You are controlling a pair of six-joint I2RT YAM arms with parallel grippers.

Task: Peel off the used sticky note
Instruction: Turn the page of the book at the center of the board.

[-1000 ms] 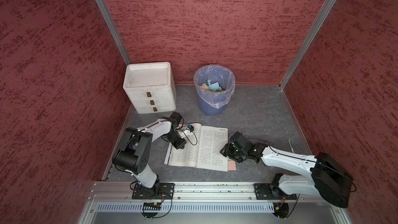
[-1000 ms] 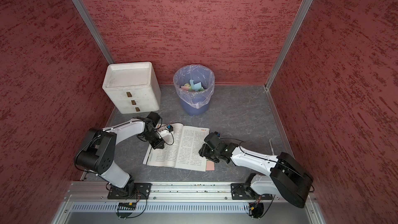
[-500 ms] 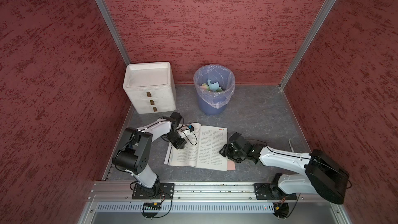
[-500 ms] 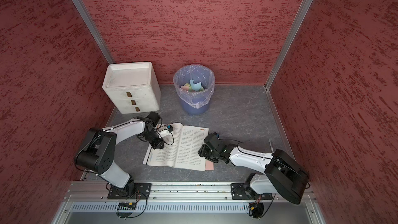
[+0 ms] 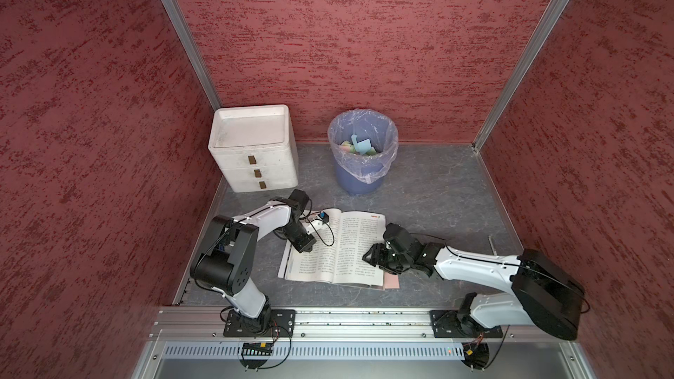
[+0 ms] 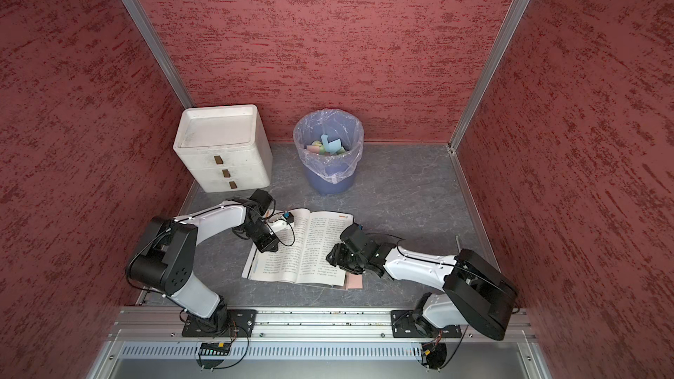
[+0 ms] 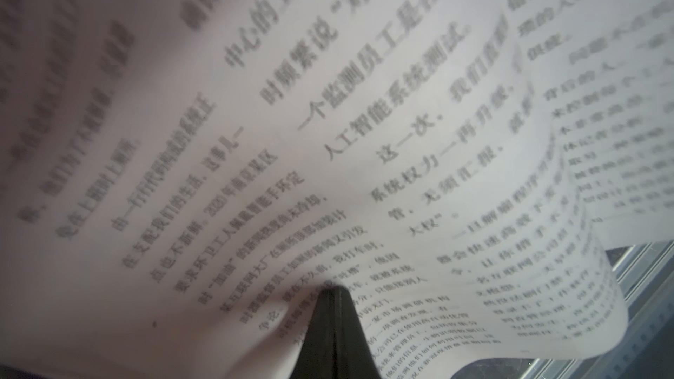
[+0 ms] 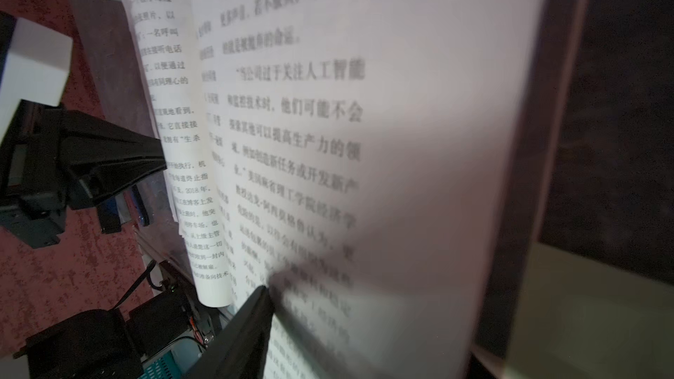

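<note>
An open book lies flat on the grey floor. A pink sticky note pokes out from under its near right corner. My left gripper is shut, its tip pressing on the left page. My right gripper sits low over the right page. In the right wrist view one finger touches a raised printed page. That page hides the other finger, so the jaws stand apart with the page between them.
A white three-drawer unit stands at the back left. Beside it is a blue bin with a plastic liner and coloured notes inside. Red walls close in three sides. A metal rail runs along the front, and a small metal rod lies at the right.
My right gripper has slid left, further over the right page. The left gripper has stayed pressed on the left page.
</note>
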